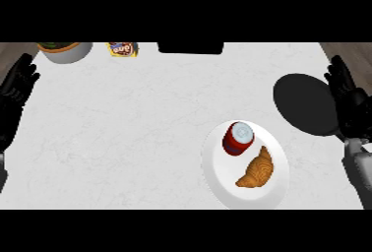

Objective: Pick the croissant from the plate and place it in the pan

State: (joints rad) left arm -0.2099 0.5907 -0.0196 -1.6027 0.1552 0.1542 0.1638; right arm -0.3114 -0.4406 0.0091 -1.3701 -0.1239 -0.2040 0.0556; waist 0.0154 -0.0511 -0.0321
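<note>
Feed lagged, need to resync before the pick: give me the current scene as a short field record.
croissant: golden-brown croissant lying on the white round plate, near side, not grasped
plate's other item: red can with pale lid, just beyond the croissant
pan: black round pan, right of and beyond the plate, nothing in it
left hand: black left hand, open at the left edge, holding nothing
right hand: black right hand, open beside the pan's right rim, holding nothing
far edge: grey plant pot, yellow packet
task state: pick not yet done
</note>
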